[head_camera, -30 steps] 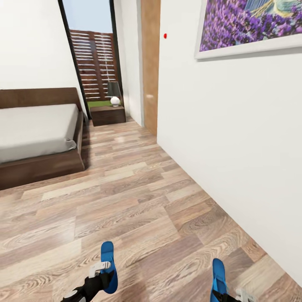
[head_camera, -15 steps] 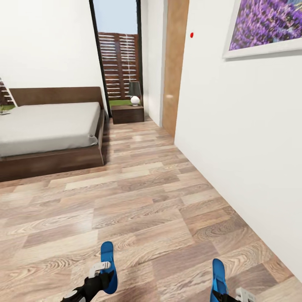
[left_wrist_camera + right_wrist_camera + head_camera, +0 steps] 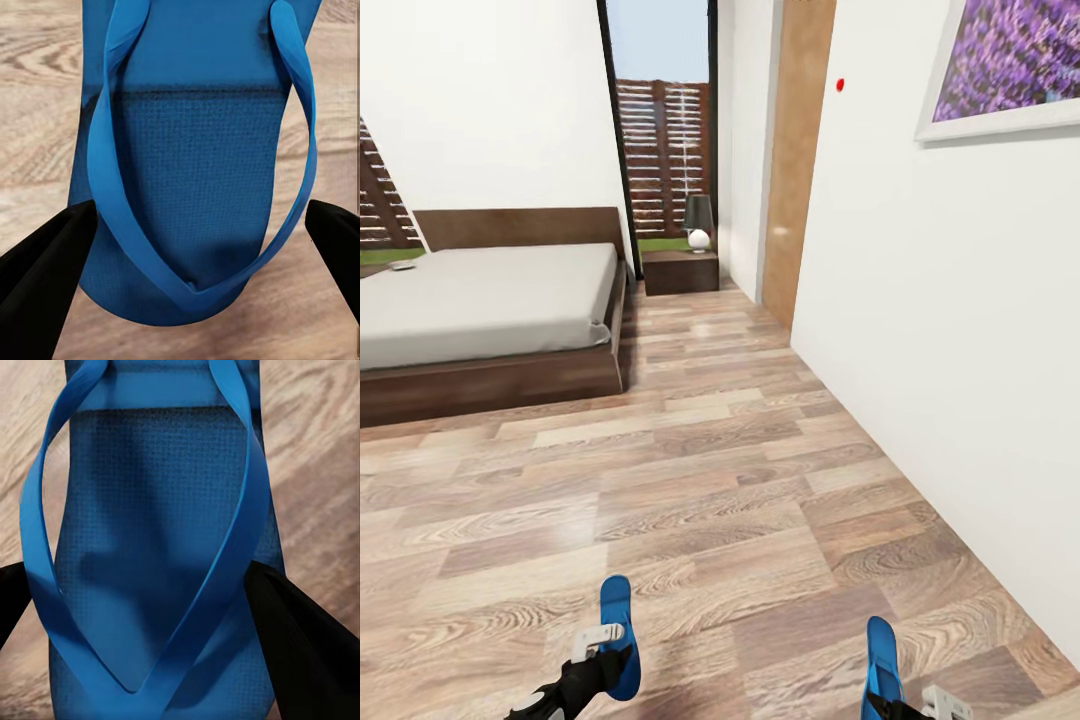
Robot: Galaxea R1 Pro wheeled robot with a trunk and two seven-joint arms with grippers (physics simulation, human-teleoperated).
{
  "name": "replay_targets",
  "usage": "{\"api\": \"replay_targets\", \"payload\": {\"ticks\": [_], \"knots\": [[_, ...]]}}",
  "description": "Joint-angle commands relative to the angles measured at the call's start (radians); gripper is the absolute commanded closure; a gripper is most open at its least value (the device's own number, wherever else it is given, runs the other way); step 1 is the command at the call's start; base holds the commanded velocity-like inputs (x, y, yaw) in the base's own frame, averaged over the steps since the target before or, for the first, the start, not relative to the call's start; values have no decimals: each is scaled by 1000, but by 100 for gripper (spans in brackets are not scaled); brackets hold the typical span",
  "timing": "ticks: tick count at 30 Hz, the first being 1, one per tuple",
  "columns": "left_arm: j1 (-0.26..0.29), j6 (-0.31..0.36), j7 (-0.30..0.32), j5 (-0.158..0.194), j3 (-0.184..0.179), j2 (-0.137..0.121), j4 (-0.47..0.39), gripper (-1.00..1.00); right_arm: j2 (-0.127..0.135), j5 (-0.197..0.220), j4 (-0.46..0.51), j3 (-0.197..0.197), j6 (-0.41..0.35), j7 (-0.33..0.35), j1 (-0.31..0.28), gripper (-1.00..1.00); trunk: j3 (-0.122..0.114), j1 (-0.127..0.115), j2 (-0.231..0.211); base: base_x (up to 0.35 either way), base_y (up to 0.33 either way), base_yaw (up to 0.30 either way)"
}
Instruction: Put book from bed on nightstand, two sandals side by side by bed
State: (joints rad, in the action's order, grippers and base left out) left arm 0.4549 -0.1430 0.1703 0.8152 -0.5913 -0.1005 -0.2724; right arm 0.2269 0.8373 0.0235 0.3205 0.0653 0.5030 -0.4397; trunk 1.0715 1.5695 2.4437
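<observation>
Carrying one blue sandal in each claw, we face the bed (image 3: 490,300) across a stretch of wood floor (image 3: 710,480). Our left claw (image 3: 598,652) is clamped on the left sandal (image 3: 618,625), and the left wrist view shows its dark fingers (image 3: 45,262) at either edge of the sole, straps toward the camera. Our right claw (image 3: 905,705) grips the right sandal (image 3: 880,650) the same way, with a finger (image 3: 300,637) pressed to the sole's side. Both sandals hang above the floor, well apart from each other and well short of the bed.

The nightstand (image 3: 680,270) stands beside the bed's far corner, with a small lamp (image 3: 699,222) on it. A small flat thing (image 3: 402,265) lies near the headboard at the picture's left edge; it may be the book, but it is too small to tell.

We judge the carry is the step in hand. The grips pinch only the thin edges of floppy soles, so a jolt from the base could let one slip or twist. The wall (image 3: 960,330) runs close on our right, and the right sandal could brush it if we drift. Set down from this spread, the pair would land apart, not side by side.
</observation>
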Motion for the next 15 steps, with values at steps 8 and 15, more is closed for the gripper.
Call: {"api": "replay_targets", "payload": {"ticks": [8,15], "knots": [[1,-4,1,10,-8,-1,1,100,0,6,-1,10,4,1,-1,100,-24,-31,-56,0,0,0],[1,-4,1,10,-8,-1,1,100,0,6,-2,10,4,2,-1,100,-46,-58,-105,0,0,0]]}}
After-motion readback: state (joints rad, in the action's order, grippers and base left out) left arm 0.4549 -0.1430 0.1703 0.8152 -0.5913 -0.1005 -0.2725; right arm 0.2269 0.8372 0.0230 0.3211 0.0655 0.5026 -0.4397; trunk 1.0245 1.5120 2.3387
